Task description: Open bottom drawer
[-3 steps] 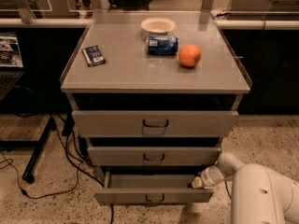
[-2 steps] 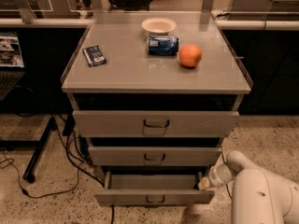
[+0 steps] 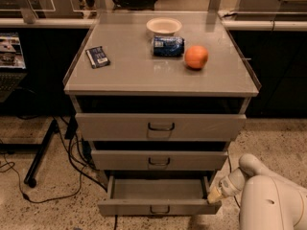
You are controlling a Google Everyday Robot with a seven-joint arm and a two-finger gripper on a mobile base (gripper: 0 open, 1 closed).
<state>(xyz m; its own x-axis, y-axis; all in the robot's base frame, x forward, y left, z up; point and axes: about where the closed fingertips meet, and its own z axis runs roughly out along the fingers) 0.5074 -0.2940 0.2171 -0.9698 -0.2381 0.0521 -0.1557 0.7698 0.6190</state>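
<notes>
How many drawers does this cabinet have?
3, stacked: top drawer, middle drawer, and bottom drawer lowest, pulled out. The end effector is at its right front corner. None seem hidden.

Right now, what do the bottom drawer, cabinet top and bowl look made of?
Bottom drawer: likely painted sheet metal, matte grey, thin folded walls. Cabinet top: grey, faint sheen; laminate or metal, can't tell. Bowl: white, matte, perhaps paper or foam. Gripper sits at the drawer's right front corner.

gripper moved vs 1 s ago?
Yes. The gripper shifted down-frame and slightly right, toward the front right corner of the bottom drawer, judged against the fixed middle drawer.
</notes>
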